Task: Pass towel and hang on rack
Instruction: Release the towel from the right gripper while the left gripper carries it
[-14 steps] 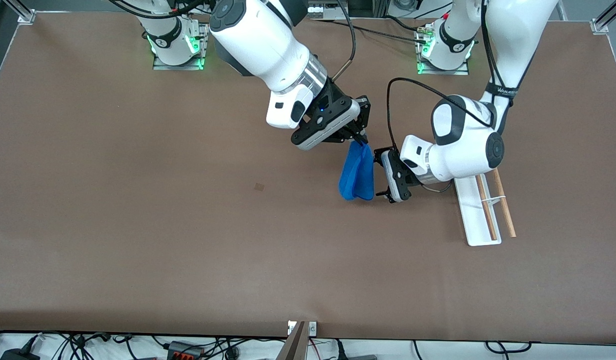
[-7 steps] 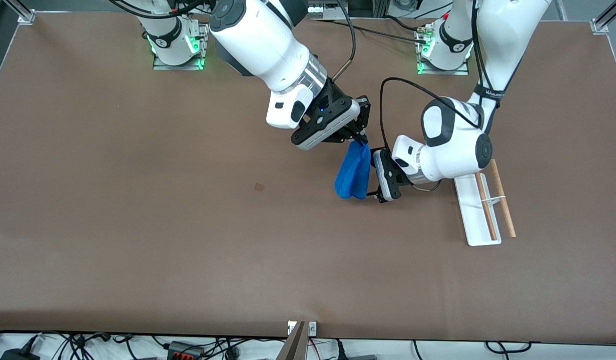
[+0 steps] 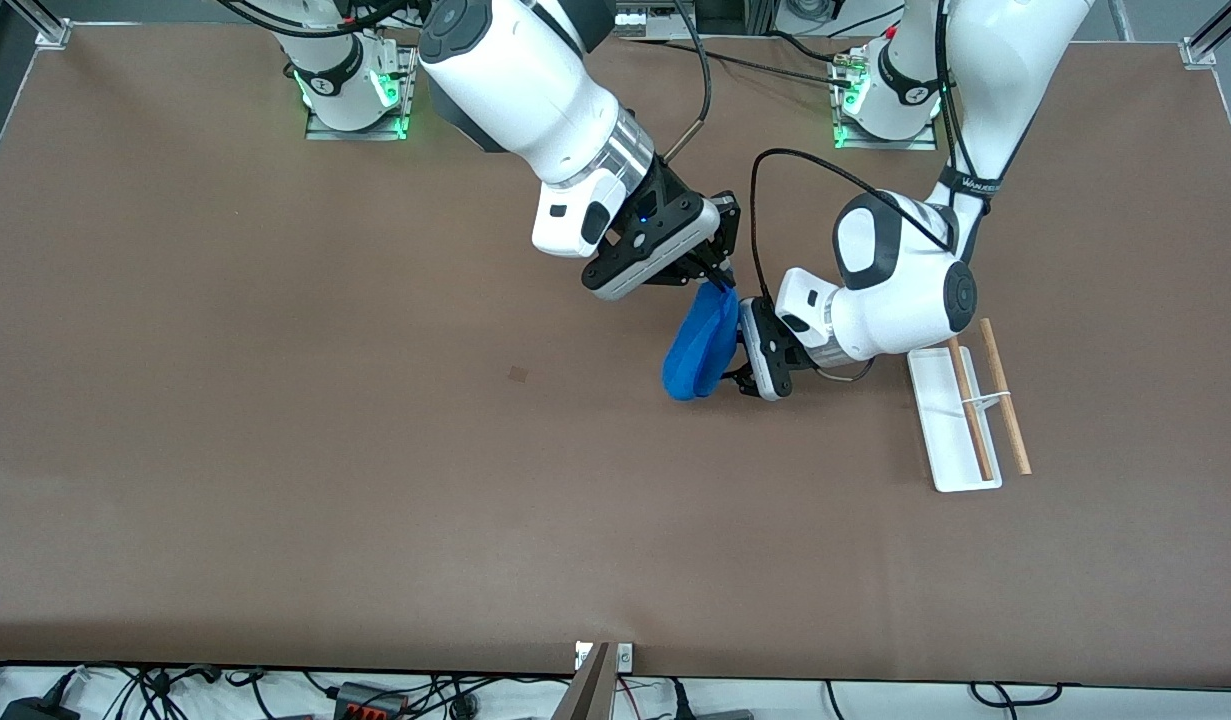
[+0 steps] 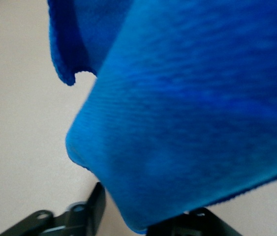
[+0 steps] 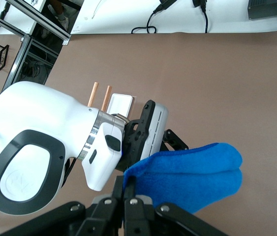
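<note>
The royal-blue towel hangs folded in the air over the middle of the table. My right gripper is shut on its top corner, which also shows in the right wrist view. My left gripper is open and level with the hanging towel, pressed against its side, one finger on each side of the cloth. In the left wrist view the towel fills most of the picture, with the left gripper open around its lower edge. The rack, a white tray with two wooden rods, stands toward the left arm's end.
The left arm's white wrist hangs over the table just beside the rack. In the right wrist view the left arm's wrist is close to the towel, with the rack past it. A small dark mark lies on the brown table.
My left gripper has moved a little toward the right arm's end until it meets the towel. The towel's lower part has swung slightly the same way. The right gripper has stayed still.
</note>
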